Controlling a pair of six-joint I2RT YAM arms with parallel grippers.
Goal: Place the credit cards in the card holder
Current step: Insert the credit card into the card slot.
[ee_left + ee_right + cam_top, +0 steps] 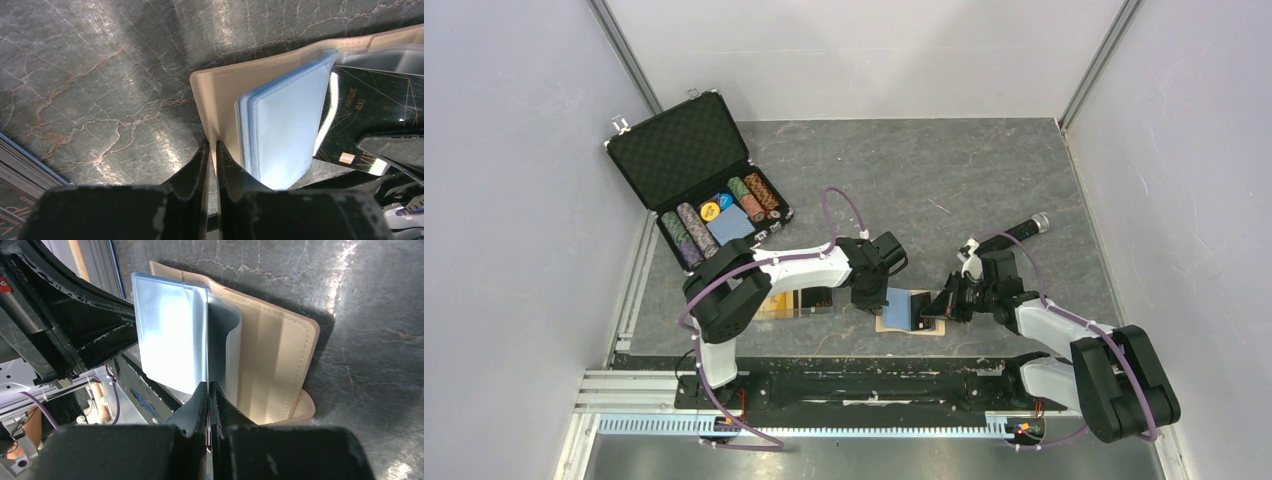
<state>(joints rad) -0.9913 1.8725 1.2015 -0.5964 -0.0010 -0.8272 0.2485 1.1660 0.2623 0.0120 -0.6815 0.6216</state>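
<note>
The tan card holder (894, 322) lies open near the table's front edge, its light blue pockets (280, 135) standing up. My left gripper (212, 150) is shut on the edge of its tan cover (220, 95), and shows in the top view (871, 297). My right gripper (208, 390) is shut on the black credit card (370, 110), which is edge-on in the right wrist view, its end at the blue pockets (170, 335). The right gripper also shows in the top view (941, 303). An orange-gold card (776, 303) lies on the table under the left arm.
The open black poker-chip case (699, 180) stands at the back left. A clear box (814, 300) lies beside the orange-gold card. A black stick-shaped object (1024, 228) lies behind the right arm. The metal rail (824, 425) runs along the front edge.
</note>
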